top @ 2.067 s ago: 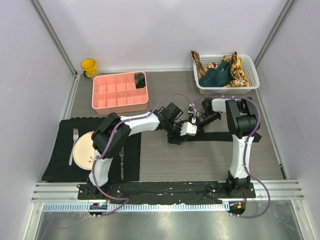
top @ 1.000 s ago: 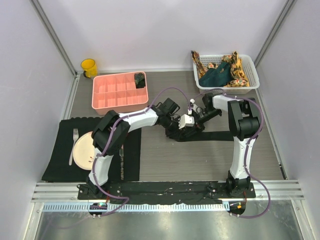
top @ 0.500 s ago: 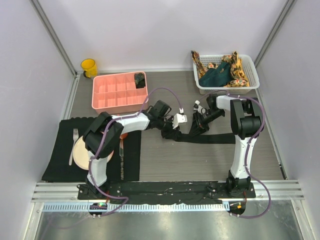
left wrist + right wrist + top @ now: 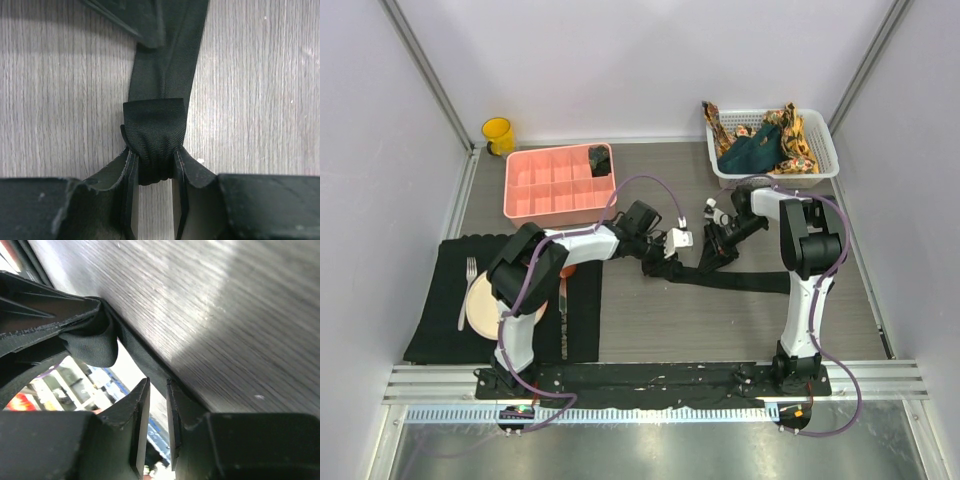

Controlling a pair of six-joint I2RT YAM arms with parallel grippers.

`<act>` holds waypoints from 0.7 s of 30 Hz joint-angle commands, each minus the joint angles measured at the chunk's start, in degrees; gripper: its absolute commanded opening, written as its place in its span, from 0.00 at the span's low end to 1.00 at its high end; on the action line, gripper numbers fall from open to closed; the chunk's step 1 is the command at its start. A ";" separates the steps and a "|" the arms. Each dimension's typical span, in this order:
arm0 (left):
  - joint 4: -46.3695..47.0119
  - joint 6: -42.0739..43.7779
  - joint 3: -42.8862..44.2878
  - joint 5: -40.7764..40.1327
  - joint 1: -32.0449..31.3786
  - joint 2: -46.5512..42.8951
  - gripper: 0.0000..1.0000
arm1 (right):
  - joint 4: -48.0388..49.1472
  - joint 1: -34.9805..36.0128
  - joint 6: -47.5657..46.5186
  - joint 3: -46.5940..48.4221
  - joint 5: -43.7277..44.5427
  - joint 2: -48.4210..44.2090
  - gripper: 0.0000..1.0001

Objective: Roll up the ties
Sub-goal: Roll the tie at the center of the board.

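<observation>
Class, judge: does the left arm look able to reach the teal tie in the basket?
Probably not: the left gripper grips the rolled end of the black tie, and the right arm stands between it and the basket holding the teal tie.

The left gripper [image 4: 666, 254] has shifted slightly leftward near the middle of the table [image 4: 650, 330]. Its arm has folded, so the elbow now hangs over the plate [image 4: 478, 308] and covers more of it than before. The right gripper [image 4: 713, 250] has shifted a little to the right. The black tie [image 4: 745, 280], earlier a straight level band, now slants down to the right. Its left end is bunched into a small roll pinched between the left fingers [image 4: 131, 200].
</observation>
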 commanded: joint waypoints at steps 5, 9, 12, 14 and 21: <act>-8.87 6.43 1.19 -7.79 -2.71 1.53 0.01 | -4.82 1.12 0.25 5.50 -5.60 -2.97 0.40; -11.41 6.17 2.68 -10.79 -3.50 2.41 0.05 | -0.61 3.58 5.71 1.19 -9.22 -3.68 0.40; -12.91 6.34 3.39 -12.37 -3.85 2.85 0.09 | 3.61 5.52 8.61 -0.75 -9.05 -3.59 0.41; -13.53 6.60 3.48 -13.25 -4.12 2.76 0.10 | 6.42 6.48 10.54 -1.19 -8.96 -3.50 0.40; -15.46 7.31 3.74 -14.49 -4.73 3.12 0.10 | 11.79 7.54 15.64 -1.19 -7.90 -4.20 0.38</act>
